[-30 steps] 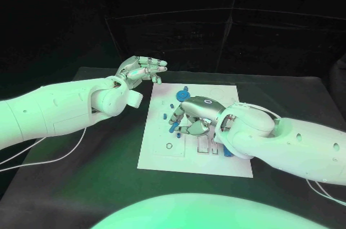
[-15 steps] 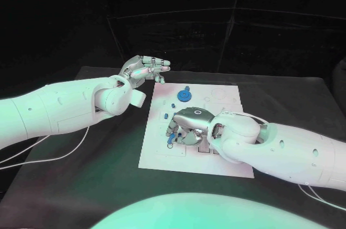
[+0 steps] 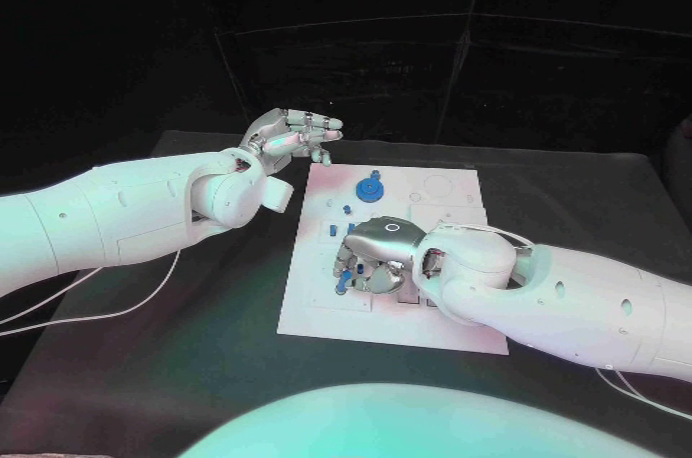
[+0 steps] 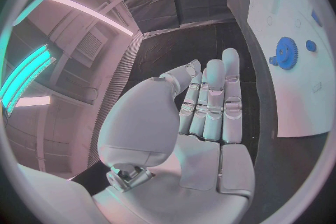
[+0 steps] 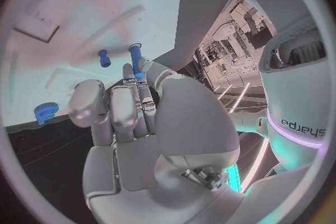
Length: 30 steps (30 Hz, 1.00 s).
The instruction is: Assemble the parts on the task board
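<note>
The white task board [image 3: 433, 323] lies in the middle of the table. My right hand [image 3: 372, 253] hovers low over its left-middle part, fingers curled down, and pinches a blue peg [image 5: 135, 59] at its fingertips. The peg's end [image 3: 342, 278] pokes out just under the fingers. A second blue peg [image 5: 104, 58] stands on the board [image 5: 70, 28] close by. A large blue gear [image 3: 371, 189] sits near the board's far edge. My left hand [image 3: 296, 136] is raised beyond the board's far left corner, fingers curled in and holding nothing.
Small blue pieces [image 3: 346, 210] lie on the board between the gear and my right hand. A small blue gear [image 5: 45, 112] sits near the board's edge. Rectangular slots [image 3: 411, 296] lie beside my right hand. Black table surrounds the board.
My right hand has slid along the board toward its near left part and sunk lower, the blue peg with it. The left hand has hardly moved.
</note>
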Tool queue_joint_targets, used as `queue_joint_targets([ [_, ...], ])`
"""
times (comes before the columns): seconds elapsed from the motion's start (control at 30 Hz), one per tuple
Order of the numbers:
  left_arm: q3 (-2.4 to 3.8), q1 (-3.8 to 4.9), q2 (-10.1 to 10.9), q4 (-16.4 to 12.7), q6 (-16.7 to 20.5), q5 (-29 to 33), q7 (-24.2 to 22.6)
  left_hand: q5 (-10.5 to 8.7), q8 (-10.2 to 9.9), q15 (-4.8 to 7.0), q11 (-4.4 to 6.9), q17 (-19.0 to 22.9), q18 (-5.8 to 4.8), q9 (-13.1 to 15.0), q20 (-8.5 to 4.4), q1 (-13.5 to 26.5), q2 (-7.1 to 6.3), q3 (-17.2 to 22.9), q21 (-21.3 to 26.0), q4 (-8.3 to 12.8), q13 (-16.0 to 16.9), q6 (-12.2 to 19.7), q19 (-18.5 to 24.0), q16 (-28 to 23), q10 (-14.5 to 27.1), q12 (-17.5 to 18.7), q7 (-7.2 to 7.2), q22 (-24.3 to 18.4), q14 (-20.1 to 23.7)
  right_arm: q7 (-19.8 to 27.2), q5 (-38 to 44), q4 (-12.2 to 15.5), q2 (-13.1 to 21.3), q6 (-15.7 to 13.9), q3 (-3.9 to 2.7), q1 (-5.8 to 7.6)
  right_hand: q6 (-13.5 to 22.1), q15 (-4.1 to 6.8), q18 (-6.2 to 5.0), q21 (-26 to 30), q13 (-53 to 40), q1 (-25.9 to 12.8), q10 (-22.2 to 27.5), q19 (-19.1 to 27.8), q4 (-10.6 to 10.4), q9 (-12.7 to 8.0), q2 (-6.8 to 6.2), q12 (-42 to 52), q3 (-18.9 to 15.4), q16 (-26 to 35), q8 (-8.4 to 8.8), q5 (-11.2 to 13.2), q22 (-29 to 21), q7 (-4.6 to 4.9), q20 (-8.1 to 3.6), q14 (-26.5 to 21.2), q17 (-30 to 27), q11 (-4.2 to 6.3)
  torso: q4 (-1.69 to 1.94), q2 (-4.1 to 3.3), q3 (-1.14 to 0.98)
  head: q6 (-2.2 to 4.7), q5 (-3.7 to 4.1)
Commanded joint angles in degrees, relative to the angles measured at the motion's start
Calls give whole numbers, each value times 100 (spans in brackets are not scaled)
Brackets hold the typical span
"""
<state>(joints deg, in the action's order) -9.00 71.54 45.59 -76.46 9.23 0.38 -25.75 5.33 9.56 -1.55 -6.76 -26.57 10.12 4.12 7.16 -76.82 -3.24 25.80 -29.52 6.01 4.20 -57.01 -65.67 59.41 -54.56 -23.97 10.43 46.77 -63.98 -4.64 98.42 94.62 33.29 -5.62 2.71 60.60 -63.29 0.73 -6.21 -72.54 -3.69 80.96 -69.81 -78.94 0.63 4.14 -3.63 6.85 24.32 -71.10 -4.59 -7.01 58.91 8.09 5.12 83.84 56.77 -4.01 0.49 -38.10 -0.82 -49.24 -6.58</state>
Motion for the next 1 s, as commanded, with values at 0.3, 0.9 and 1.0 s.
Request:
queue_joint_targets([
  [0.3,5,8,-7,2,-74,15,-17,22,31,-10,8,15,31,-7,-7,59,0,10,29,14,-9,27,42,-32,19,-40,7,-13,35,-133,279,-34,-74,216,2,-18,-35,16,29,-9,-6,-34,-35,8,4,6,-62,-24,28,-17,-22,-39,-10,26,-7,108,-22,-8,0,2,4,-15,-6],
  [0.9,5,8,-1,3,-81,15,-5,22,31,-10,8,15,31,-7,-7,59,0,10,29,14,-9,27,42,-32,19,-40,7,-13,35,-80,354,-67,-182,-64,34,-51,709,-146,4,94,6,-463,470,108,-118,-49,-467,-289,-171,43,108,-263,-174,224,128,51,-186,-215,-1,2,3,-23,-22],
  [1.0,5,8,-1,5,-82,15,-3,22,31,-10,8,15,31,-7,-7,59,0,10,29,14,-9,27,42,-32,19,-40,7,-13,35,-33,306,-54,-179,-120,36,-52,750,-155,0,98,-1,-508,499,113,-140,-43,-492,-274,-238,41,103,-270,-179,234,141,47,-195,-223,-1,0,2,-23,-23],
])
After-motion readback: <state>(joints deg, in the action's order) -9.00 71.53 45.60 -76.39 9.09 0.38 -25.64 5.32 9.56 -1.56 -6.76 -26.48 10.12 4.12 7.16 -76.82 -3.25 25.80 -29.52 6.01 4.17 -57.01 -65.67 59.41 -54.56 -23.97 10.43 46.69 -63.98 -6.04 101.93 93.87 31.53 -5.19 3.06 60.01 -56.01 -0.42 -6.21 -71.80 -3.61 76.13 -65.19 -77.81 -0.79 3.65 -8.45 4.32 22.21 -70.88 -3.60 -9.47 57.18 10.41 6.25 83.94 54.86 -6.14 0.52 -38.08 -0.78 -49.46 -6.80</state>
